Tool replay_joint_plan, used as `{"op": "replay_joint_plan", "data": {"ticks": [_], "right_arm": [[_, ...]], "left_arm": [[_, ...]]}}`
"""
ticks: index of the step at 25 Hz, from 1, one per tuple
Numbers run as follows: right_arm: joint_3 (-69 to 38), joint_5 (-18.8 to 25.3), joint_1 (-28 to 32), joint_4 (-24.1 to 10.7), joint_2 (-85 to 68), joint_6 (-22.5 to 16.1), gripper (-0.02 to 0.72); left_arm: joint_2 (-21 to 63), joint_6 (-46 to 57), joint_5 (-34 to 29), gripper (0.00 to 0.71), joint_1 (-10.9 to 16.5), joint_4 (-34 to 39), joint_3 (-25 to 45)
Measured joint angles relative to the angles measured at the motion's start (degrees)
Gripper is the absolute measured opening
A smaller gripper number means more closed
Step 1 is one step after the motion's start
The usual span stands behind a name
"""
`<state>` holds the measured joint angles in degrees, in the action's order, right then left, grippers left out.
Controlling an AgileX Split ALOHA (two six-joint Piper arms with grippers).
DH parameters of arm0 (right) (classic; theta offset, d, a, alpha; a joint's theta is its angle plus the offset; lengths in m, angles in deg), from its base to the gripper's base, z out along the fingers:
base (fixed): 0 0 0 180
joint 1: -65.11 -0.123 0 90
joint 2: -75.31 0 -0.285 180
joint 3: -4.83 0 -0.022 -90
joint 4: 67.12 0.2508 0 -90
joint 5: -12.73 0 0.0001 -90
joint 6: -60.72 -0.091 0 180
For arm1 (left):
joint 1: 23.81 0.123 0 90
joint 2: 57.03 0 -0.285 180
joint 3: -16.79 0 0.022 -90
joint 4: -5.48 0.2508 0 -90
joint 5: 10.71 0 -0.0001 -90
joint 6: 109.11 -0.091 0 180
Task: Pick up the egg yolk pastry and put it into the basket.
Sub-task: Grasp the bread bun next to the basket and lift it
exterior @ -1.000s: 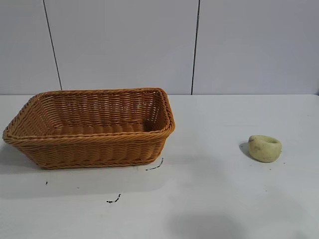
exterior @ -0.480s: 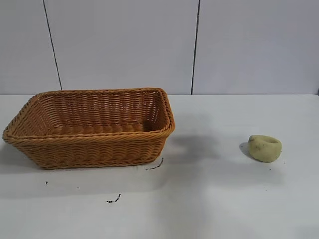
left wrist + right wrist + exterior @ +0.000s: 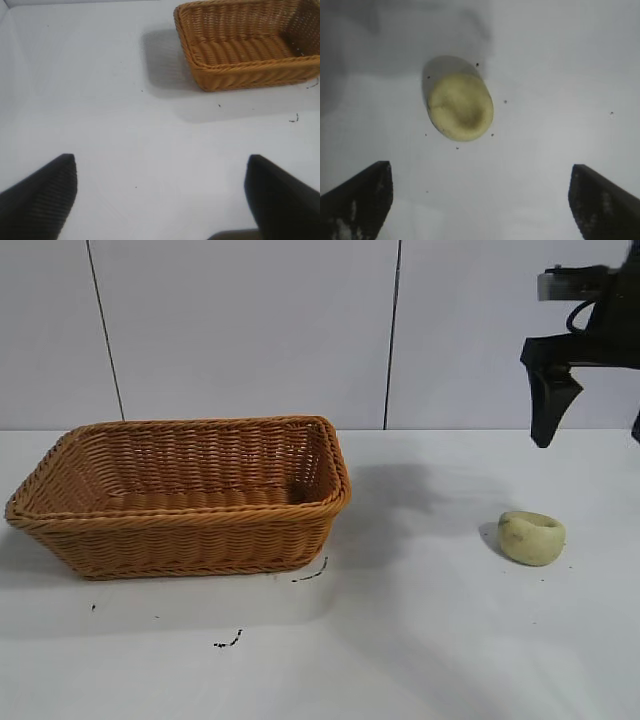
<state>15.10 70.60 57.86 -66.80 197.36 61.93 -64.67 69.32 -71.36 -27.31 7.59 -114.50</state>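
The egg yolk pastry lies on the white desk at the right side of the exterior view, well apart from the basket, which stands at the left side. The pastry is pale yellow-green, and its dented top faces upward. Small dark crumbs lie on the desk around it.

The right gripper hangs in the air at the upper right, above the pastry and not touching it. Its jaws are wide apart; in the right wrist view the two dark fingertips stand far from each other, and the pastry lies on the desk beyond them, nearer to one fingertip than to the other.

The left gripper is above the bare desk, its jaws also spread wide, with the basket farther off. A few black marks are on the desk in front of the basket.
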Motion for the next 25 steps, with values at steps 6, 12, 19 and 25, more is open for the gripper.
{"op": "replay_joint_plan", "data": {"ticks": [6, 12, 19, 25], "right_arm": [[0.13, -1.38, 0.05, -0.32, 3.51, 0.0, 0.685], [0.21, -3.6, 0.17, -0.64, 9.29, 0.0, 0.685], [0.21, -5.76, 0.17, -0.32, 12.7, 0.0, 0.682], [0.21, -5.99, 0.17, -0.32, 13.12, 0.17, 0.559]], "left_arm": [[0.0, 0.0, 0.0, 0.693, 0.0, 0.0, 0.0], [0.0, 0.0, 0.0, 0.693, 0.0, 0.0, 0.0], [0.0, 0.0, 0.0, 0.693, 0.0, 0.0, 0.0], [0.0, 0.0, 0.0, 0.693, 0.0, 0.0, 0.0]]}}
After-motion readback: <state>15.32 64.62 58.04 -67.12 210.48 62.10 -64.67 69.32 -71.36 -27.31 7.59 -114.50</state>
